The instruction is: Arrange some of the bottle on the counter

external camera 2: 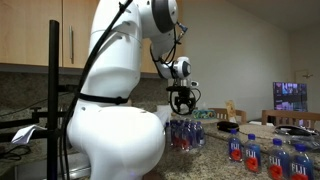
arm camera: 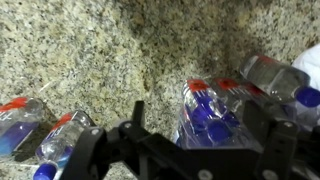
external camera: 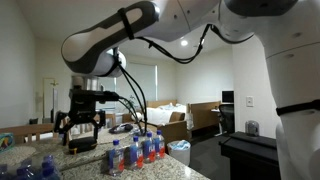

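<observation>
A tight group of small clear bottles [external camera: 135, 150] with blue caps and red labels stands on the speckled granite counter [external camera: 100, 160]. It also shows in an exterior view as the bottle group [external camera 2: 182, 133]. My gripper [external camera 2: 182, 100] hangs open just above it, holding nothing. In the wrist view the bottle group [arm camera: 212, 108] lies below, between the spread black fingers [arm camera: 137, 112], nearer the right one. My gripper [external camera: 80, 125] appears above the group in an exterior view. Bare counter [arm camera: 100, 50] fills the rest of the wrist view.
More bottles lie or stand apart from the group: bottles [arm camera: 50, 135] at the lower left and a bottle [arm camera: 275, 75] at the right of the wrist view. Several blue-labelled bottles [external camera 2: 262, 155] stand in the foreground. Wall cabinets [external camera 2: 40, 40] hang behind the counter.
</observation>
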`<act>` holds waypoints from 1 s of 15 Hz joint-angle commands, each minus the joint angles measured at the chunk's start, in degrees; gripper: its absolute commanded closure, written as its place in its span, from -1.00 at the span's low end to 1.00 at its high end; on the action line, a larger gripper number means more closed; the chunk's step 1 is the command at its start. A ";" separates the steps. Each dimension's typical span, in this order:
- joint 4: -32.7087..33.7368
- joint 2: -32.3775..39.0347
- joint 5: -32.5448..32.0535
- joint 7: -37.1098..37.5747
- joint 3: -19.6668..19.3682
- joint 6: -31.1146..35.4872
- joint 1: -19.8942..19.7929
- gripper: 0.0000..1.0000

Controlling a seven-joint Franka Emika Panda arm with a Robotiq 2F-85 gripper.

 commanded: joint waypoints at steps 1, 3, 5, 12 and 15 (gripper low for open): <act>8.90 9.26 -4.73 11.90 -1.32 2.08 3.38 -1.00; 13.16 13.89 -8.03 17.53 -2.83 2.75 5.95 -1.00; 17.43 18.35 -10.51 20.95 -4.43 1.99 8.39 -1.00; 29.02 28.76 -12.60 23.32 -8.97 -0.81 13.62 -0.33; 32.26 31.66 -12.07 22.83 -10.08 -2.52 13.97 0.07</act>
